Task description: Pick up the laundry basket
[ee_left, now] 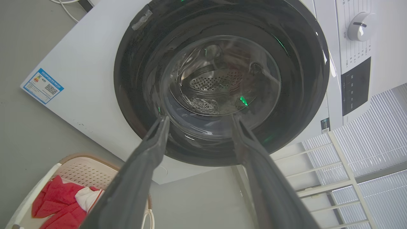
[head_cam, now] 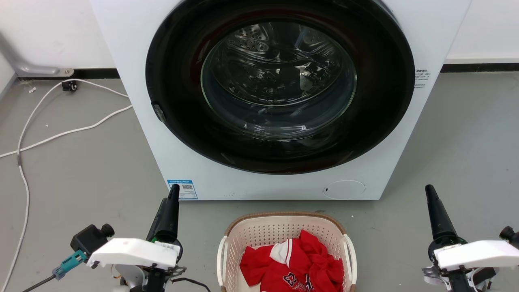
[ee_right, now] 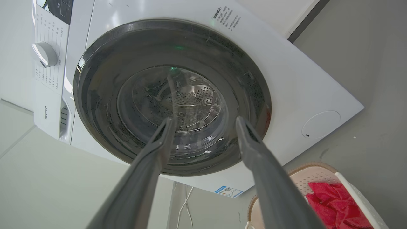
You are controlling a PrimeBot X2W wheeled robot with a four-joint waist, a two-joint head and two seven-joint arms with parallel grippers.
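We find the laundry basket [head_cam: 259, 237] on the floor [head_cam: 81, 178] before the washing machine [head_cam: 129, 61], loop handles [head_cam: 221, 259] left and right; near end cropped, long axis undetermined. Left gripper [ee_left: 200, 119] and right gripper [ee_right: 205, 119] stand spread, holding nothing.
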